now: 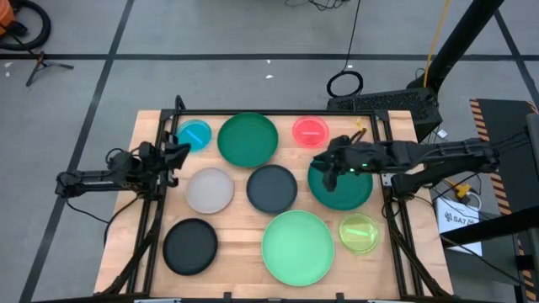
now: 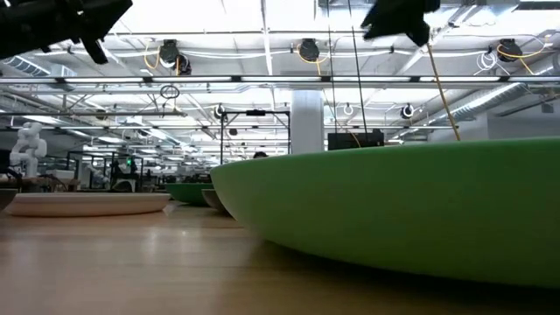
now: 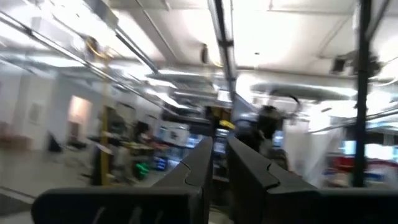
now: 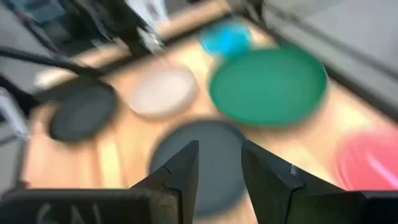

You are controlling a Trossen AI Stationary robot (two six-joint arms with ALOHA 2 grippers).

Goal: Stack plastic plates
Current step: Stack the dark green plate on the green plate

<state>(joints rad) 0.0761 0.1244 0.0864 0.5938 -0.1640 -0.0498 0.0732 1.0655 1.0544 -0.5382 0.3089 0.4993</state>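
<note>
High view: right hand [image 1: 327, 164] is hovering over the near rim of a dark green plate [image 1: 345, 189], nothing held; dark grey plate [image 1: 272, 188] is lying just ahead of it toward bench [image 1: 244, 231] centre, round, so no long axis; left hand [image 1: 173, 157] is waiting at the left edge; every plate is lying single and empty.

Low view: mint plate [image 2: 411, 206] is filling the foreground.

Left wrist: fingers nearly closed, empty.

Right wrist: fingers slightly parted, empty, grey plate directly beyond the tips.

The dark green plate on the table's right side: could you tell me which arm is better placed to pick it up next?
Probably the right. The right gripper hangs over the left rim of that dark green plate, while the left gripper sits at the table's left edge, beside the blue plate.
</note>
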